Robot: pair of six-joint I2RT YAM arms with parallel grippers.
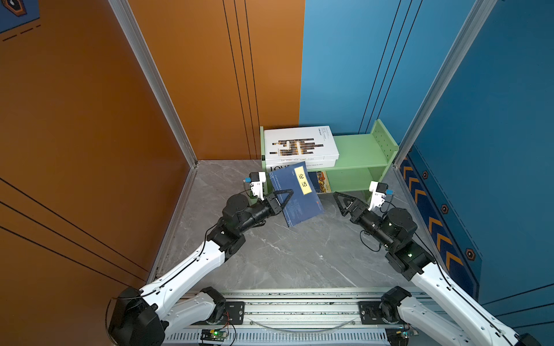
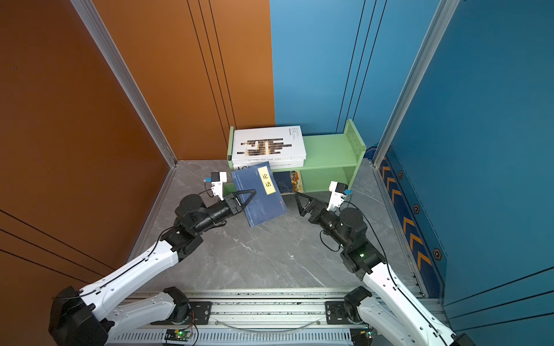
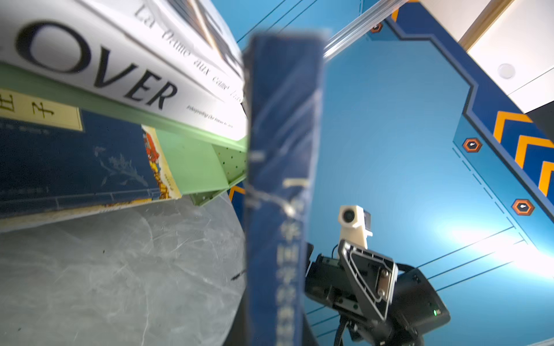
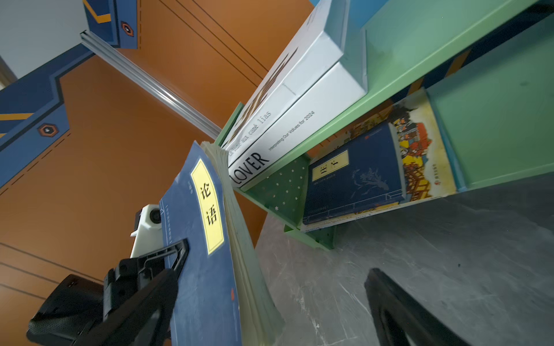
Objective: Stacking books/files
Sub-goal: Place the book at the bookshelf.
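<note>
Your left gripper (image 1: 288, 193) is clamped on the near edge of the navy softcover book with the yellow label (image 1: 296, 194). It holds the book tilted, clear of the grey marble-look tabletop (image 1: 284, 254) and just in front of the pale green two-level shelf (image 1: 359, 146). The label reads "论语".

The book's far corner sits close against the spines on the upper level. In both top views it covers part of the lettering there, and you cannot tell whether it touches.

On that upper level the thick white "LOVER" book (image 4: 263, 161) lies flat. Its spine also reads "Interpreting Our Values for 2024". The white book with brown-black bars on its cover (image 1: 299, 143) lies on top of it, and its spine reads "La Dame aux camé lias".

In the lower compartment a second navy book with a yellow label (image 4: 353, 176) lies on the yellow illustrated picture book (image 4: 419, 149). The label's characters are too small to read with confidence. Both books fill the left part of that compartment, and the right parts of both levels are bare green board.

Your right gripper (image 1: 340, 202) hangs beside the held book, just in front of the lower compartment. Its jaws are spread wide and hold nothing.

An orange wall panel (image 1: 90, 134) closes the left side and a blue one (image 1: 494, 134) closes the right, with aluminium posts at the corners.
</note>
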